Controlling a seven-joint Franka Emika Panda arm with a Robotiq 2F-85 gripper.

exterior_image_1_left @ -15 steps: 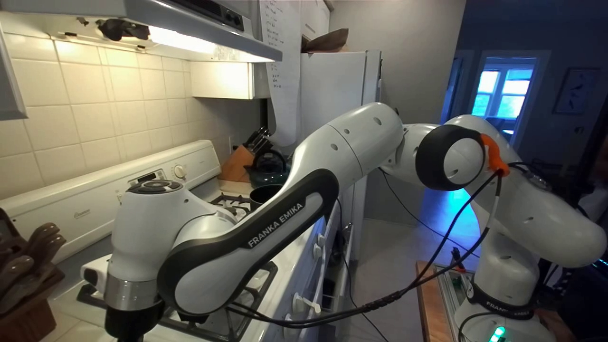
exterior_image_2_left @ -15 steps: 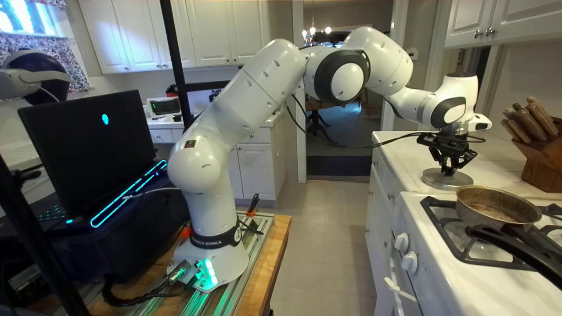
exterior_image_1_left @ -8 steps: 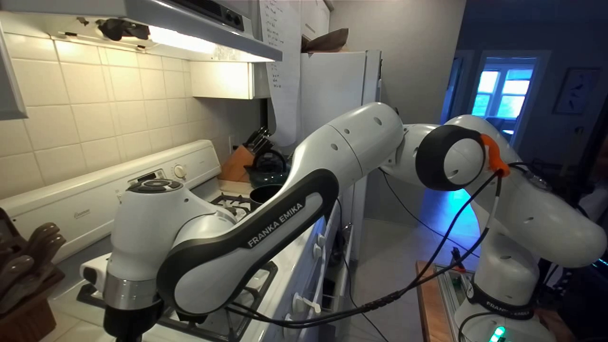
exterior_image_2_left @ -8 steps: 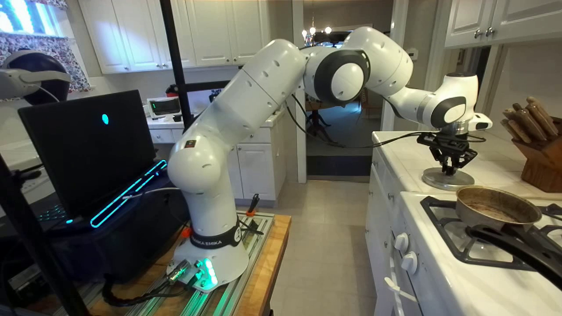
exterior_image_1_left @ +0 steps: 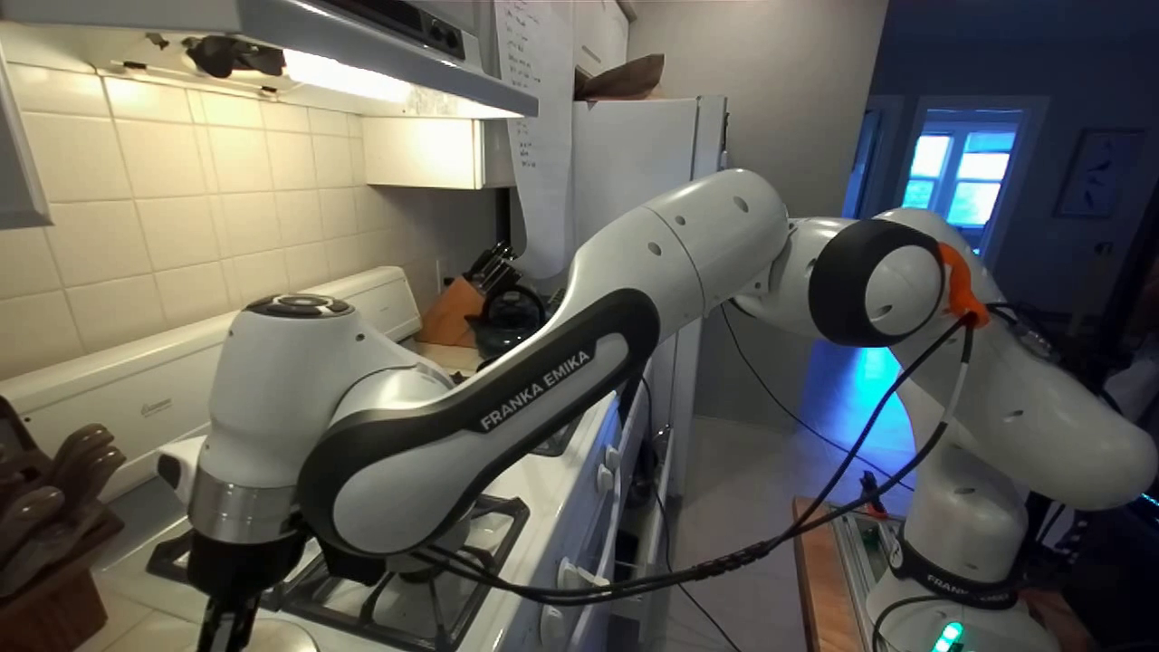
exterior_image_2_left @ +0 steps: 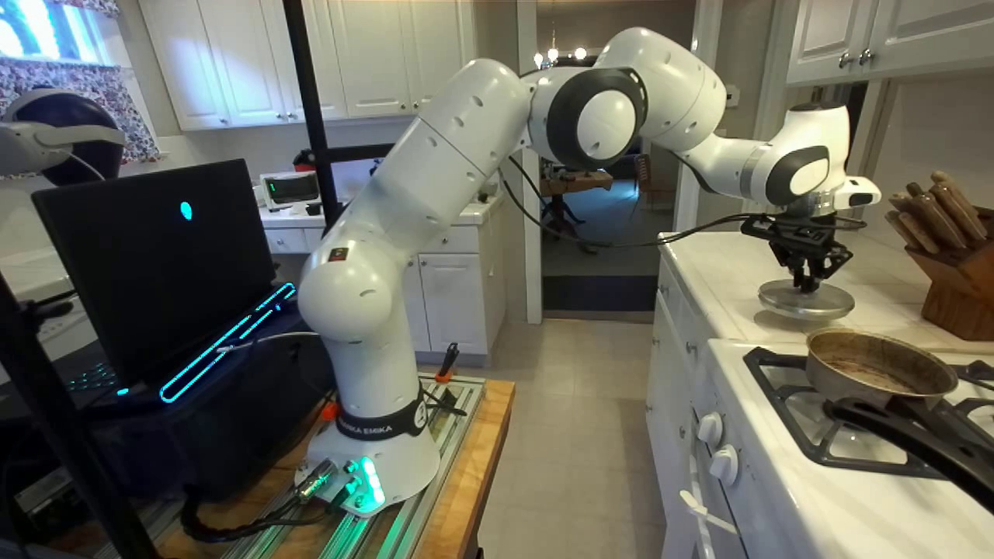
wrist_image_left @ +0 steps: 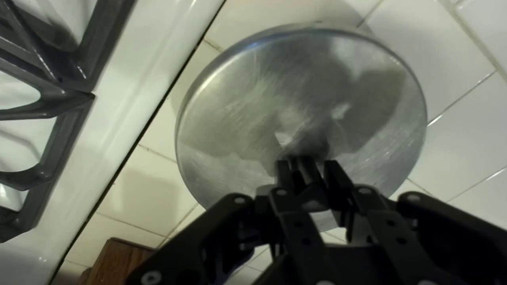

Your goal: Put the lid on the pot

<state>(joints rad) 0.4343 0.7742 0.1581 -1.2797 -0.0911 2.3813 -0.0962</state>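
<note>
the tool (exterior_image_2_left: 808, 282) pinched the lid (exterior_image_2_left: 806, 306) by its top above the tabletop (exterior_image_2_left: 718, 286), and crossing too low risked bumping the pan (exterior_image_2_left: 881, 371).

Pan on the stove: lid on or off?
Off. In an exterior view the pan shows its bare tan-brown inside, and the gripper holds the lid above the counter.

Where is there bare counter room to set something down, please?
The counter shows bare beyond the lid, away from the stove, and between the lid and the brown knife block. It is crowded beside the stove, where the gripper holds the lid above the counter near the pan.
</note>
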